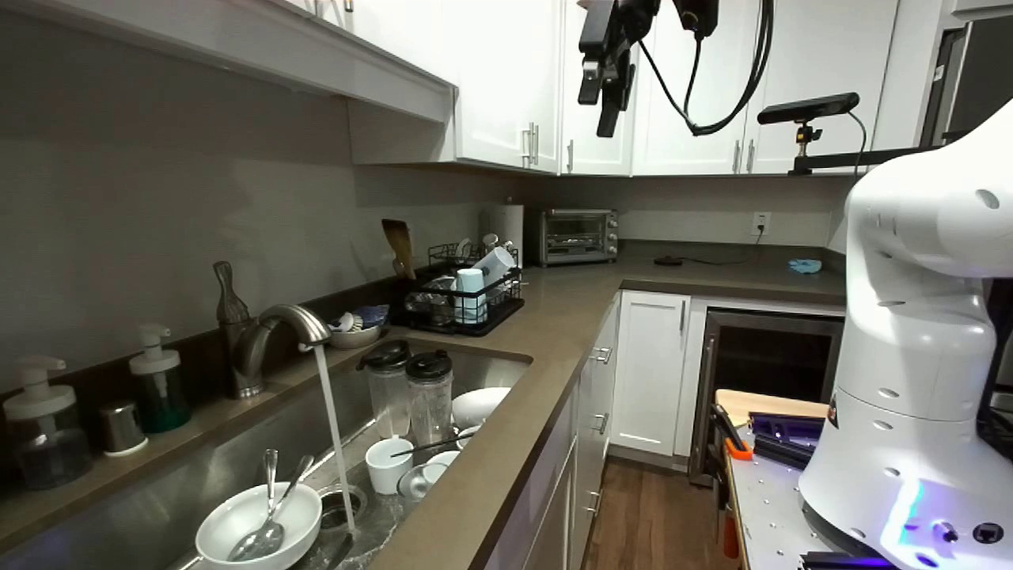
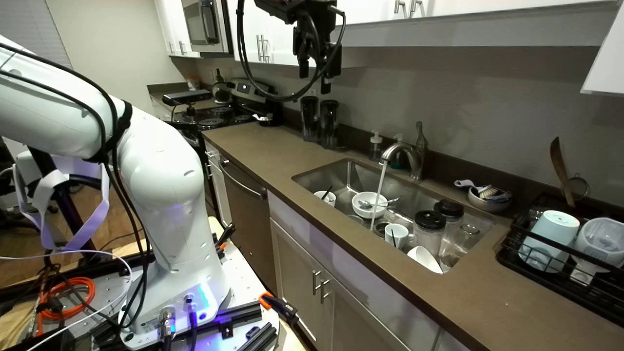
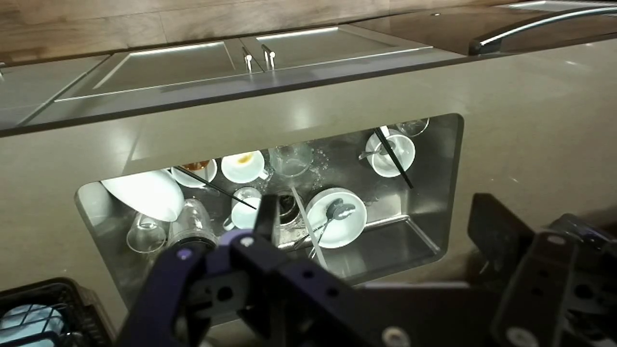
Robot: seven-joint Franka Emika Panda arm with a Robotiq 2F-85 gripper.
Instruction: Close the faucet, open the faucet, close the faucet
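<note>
Water runs from the chrome faucet (image 1: 259,342) in a thin stream (image 1: 331,427) down into the sink. In both exterior views its spout arches over the basin, and a slim lever handle (image 2: 419,135) points up behind it. My gripper (image 1: 599,107) hangs high above the counter, well apart from the faucet (image 2: 414,158). Seen from the wrist, the jaws of the gripper (image 3: 377,209) stand wide apart with nothing held between them. The stream (image 3: 308,224) shows there too, but the faucet body is hidden behind the dark gripper.
Bowls, mugs and clear lidded jars (image 2: 430,226) crowd the sink (image 2: 321,170). Soap dispensers (image 1: 156,380) stand beside the faucet. A black dish rack (image 2: 516,243) sits on the counter, and white upper cabinets (image 1: 506,79) hang around the gripper's height.
</note>
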